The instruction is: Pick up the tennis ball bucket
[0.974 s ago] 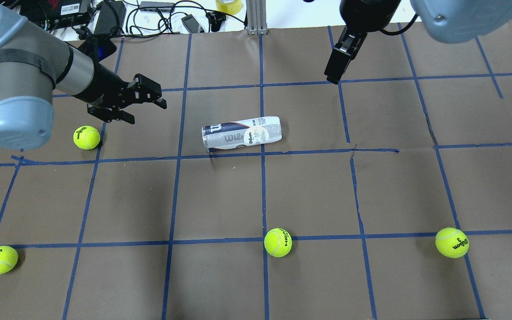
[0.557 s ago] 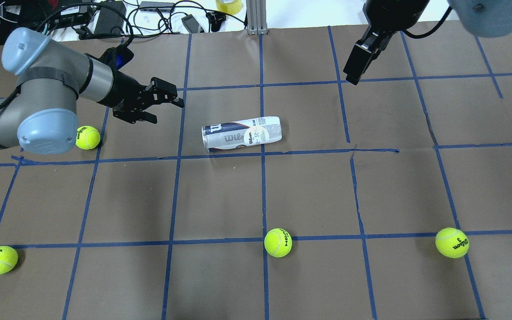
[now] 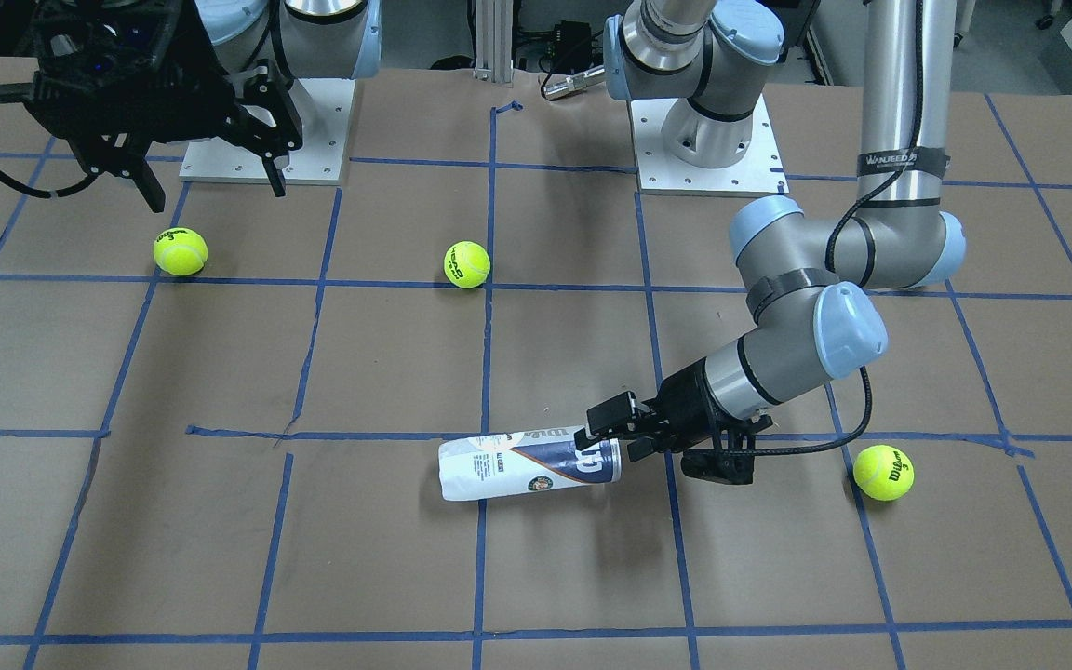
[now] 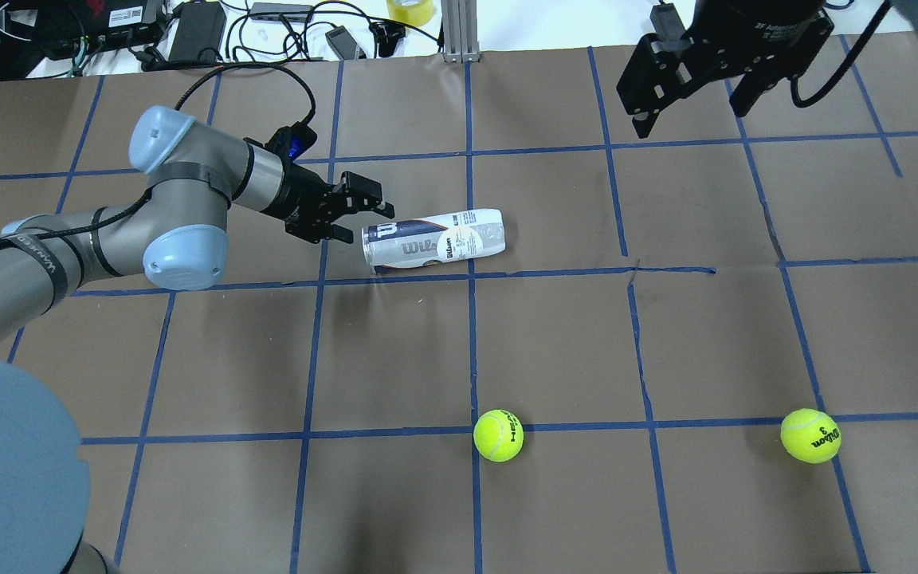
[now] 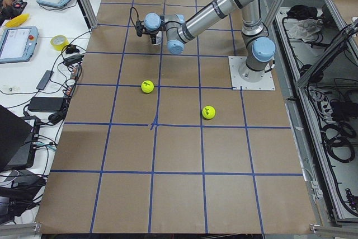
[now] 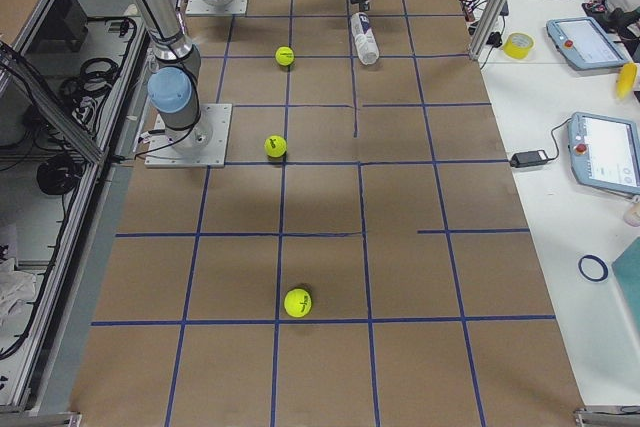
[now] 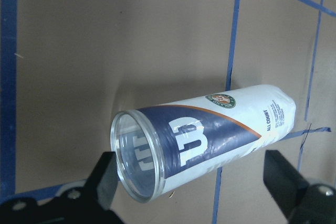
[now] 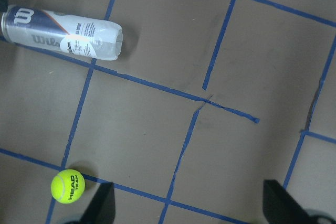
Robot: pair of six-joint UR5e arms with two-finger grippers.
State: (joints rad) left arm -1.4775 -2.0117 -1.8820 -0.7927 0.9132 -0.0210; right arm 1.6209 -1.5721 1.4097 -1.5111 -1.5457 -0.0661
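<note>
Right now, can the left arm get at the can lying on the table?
Probably yes. The left gripper is open just short of the can, at its near end, fingers spread wider than the can, and nothing lies between them.

Left claw (image 4: 366, 222) advanced to tennis ball bucket (image 4: 435, 241) rim.

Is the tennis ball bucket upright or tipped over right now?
Tipped over: the tennis ball bucket lies flat on its side, its rimmed end facing the open left gripper.
</note>
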